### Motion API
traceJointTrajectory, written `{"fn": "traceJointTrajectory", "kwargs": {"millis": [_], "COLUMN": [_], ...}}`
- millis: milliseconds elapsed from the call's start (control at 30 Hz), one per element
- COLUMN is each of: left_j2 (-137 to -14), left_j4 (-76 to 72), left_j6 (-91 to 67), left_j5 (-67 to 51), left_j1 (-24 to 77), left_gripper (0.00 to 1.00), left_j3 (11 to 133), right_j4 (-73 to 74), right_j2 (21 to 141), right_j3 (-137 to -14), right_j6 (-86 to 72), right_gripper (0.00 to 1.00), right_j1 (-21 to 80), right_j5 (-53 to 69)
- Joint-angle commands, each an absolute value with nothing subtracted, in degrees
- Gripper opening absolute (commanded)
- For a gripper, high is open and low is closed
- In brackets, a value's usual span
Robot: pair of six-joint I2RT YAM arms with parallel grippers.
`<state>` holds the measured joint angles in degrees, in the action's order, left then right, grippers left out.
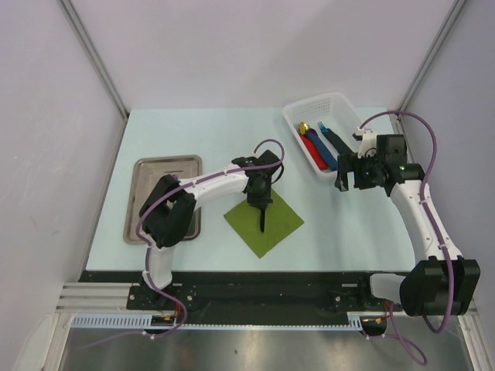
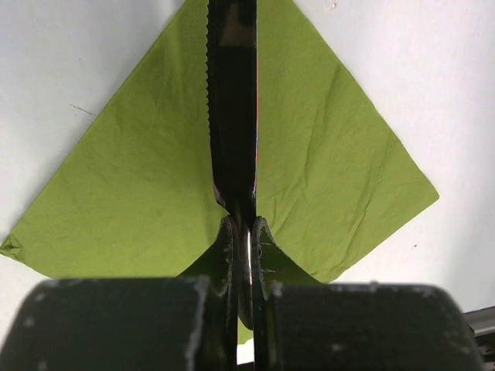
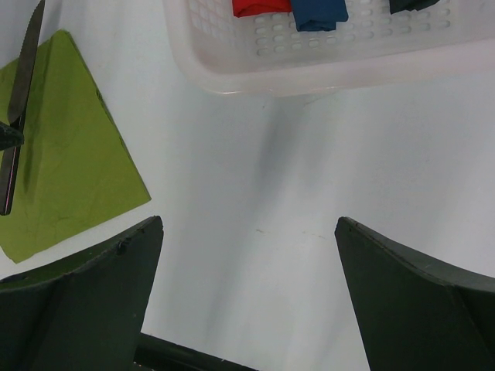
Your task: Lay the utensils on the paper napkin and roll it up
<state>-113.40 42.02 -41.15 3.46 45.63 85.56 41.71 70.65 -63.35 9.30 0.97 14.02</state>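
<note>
The olive-green paper napkin (image 1: 280, 222) (image 2: 116, 193) (image 3: 66, 162) lies flat on the table, turned like a diamond. My left gripper (image 1: 260, 202) (image 2: 241, 229) is shut on a slim dark serrated knife (image 1: 263, 219) (image 2: 232, 116) (image 3: 20, 100), one of the utensils, whose blade runs across the napkin's middle. I cannot tell whether the blade touches the paper. My right gripper (image 1: 346, 175) (image 3: 247, 232) hangs open over bare table, between the napkin and the basket, with nothing between its fingers.
A white plastic basket (image 1: 331, 101) (image 3: 309, 69) at the back right holds a red piece (image 1: 312, 146), a blue piece (image 1: 326, 152) and a dark piece (image 1: 338, 141). A brownish tray (image 1: 151, 182) sits at the left beside the left arm.
</note>
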Motion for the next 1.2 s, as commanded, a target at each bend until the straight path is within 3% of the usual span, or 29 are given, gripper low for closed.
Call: {"fn": "traceJointTrajectory", "kwargs": {"millis": [0, 400, 533, 700, 933, 1033, 1167], "left_j2": [-113.64, -116.01, -116.72, -116.72, -110.51, -103.83, -96.09], "left_j4": [40.61, 39.99, 40.25, 40.69, 43.06, 43.15, 41.23], "left_j6": [-41.49, -40.96, -40.26, -39.99, -35.7, -32.62, -27.87], "left_j5": [5.1, 5.89, 5.45, 5.71, 7.73, 8.88, 6.86], "left_j1": [45.79, 45.7, 45.53, 45.35, 45.17, 43.43, 37.98], "left_gripper": [0.0, 0.01, 0.22, 0.35, 0.42, 0.57, 0.57], "left_j3": [88.33, 86.4, 86.31, 86.66, 93.24, 95.1, 90.37], "right_j4": [41.57, 41.75, 41.75, 41.66, 41.75, 41.22, 39.38], "right_j2": [68.91, 69.26, 69.43, 69.61, 70.13, 70.75, 72.5], "right_j3": [-63.28, -62.67, -62.49, -62.75, -64.33, -65.56, -67.49], "right_j6": [10.63, 11.16, 11.25, 11.34, 11.51, 11.16, 9.58], "right_gripper": [1.0, 1.0, 1.0, 0.99, 1.0, 1.0, 1.0], "right_j1": [0.44, -1.93, -2.63, -3.08, -3.08, -2.99, -2.55], "right_j5": [15.2, 16.08, 16.52, 17.05, 18.37, 19.95, 21.88]}}
